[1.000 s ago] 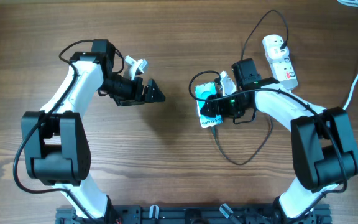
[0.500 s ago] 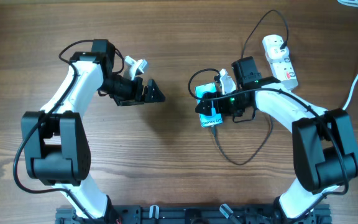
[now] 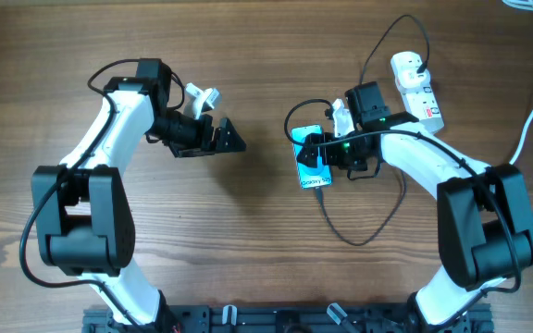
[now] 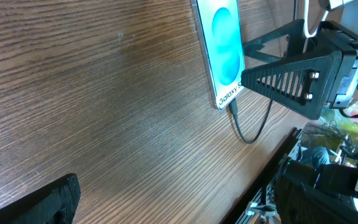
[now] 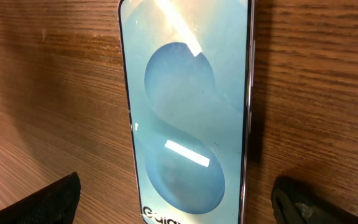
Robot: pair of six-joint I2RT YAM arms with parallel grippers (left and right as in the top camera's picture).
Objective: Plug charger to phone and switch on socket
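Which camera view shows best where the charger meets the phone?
The left wrist view: the charger enters the phone at its end, in plain sight. The overhead view shows this joint small. The right wrist view shows the phone alone, no charger.

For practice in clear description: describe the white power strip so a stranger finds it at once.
Look to the wooden table's far right part, beyond the right arm. A short white power strip lies there. It has red marks and a black cable attached.
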